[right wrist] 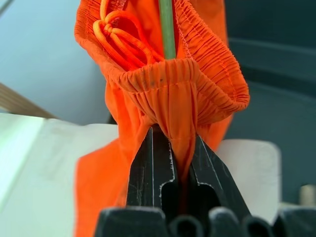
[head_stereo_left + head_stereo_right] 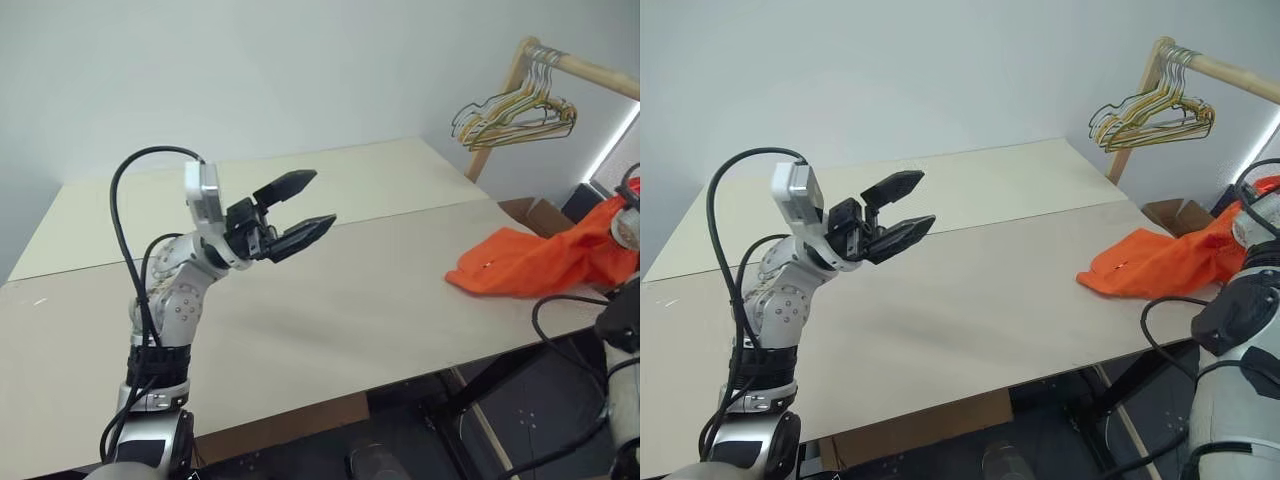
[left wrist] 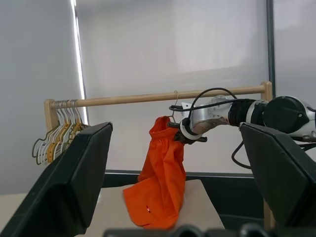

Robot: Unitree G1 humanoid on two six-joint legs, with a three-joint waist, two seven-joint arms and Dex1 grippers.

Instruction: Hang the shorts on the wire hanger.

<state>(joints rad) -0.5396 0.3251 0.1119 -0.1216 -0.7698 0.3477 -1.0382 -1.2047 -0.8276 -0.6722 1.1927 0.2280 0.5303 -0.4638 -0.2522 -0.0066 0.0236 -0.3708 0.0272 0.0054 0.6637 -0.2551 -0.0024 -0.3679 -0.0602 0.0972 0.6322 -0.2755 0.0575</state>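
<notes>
Head views: the left gripper (image 2: 298, 207), black two-fingered, hovered above the pale wooden table (image 2: 330, 300), fingers spread wide, nothing between them. The bright orange fabric shorts (image 2: 540, 260) trailed onto the table's right edge, upper part lifted off it.

Left wrist view: the shorts hung from the thin wire hanger (image 3: 174, 104) hooked on the wooden rail (image 3: 148, 97), beside the right gripper (image 3: 181, 134).

Right wrist view: the right gripper's fingers (image 1: 150, 165) pinched the gathered waistband; the hanger wire rose just behind.

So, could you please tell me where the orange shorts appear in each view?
Left eye: shorts at right table edge.
Right eye: same, right edge.
Left wrist: centre, hanging under the wooden rail.
Right wrist: waistband above the right pincer.
Shared landmark: the rail.
</notes>
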